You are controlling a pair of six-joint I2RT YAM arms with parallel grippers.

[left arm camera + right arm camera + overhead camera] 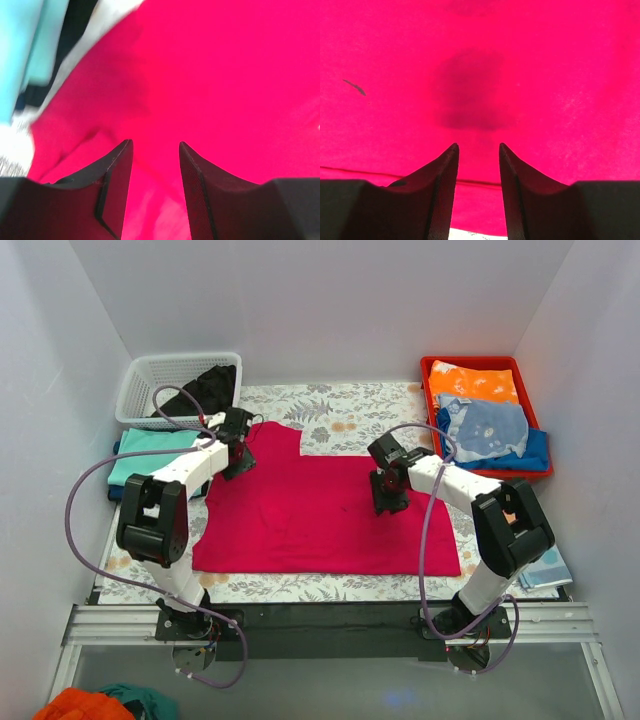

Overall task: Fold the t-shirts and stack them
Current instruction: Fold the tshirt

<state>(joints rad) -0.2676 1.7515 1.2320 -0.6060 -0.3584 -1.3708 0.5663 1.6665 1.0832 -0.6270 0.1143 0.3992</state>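
Note:
A large crimson-red t-shirt [320, 510] lies spread flat on the floral table cover. My left gripper [237, 458] is open and sits low over the shirt's upper left part near the sleeve. In the left wrist view [155, 150] red cloth [225, 75] fills the space under the jaws. My right gripper [388, 496] is open over the shirt's right half. In the right wrist view [478, 147] it hovers close above the red cloth [545, 60], near a hem seam. A folded teal t-shirt [150, 460] lies left of the red one, also seen in the left wrist view [20, 50]. A black t-shirt [208, 390] is in the basket.
A white mesh basket [150, 380] stands at the back left. A red tray [432, 390] at the back right holds orange [472, 382] and pale blue [485, 425] garments. A folded pale cloth [545, 570] lies at the right front. White walls enclose the table.

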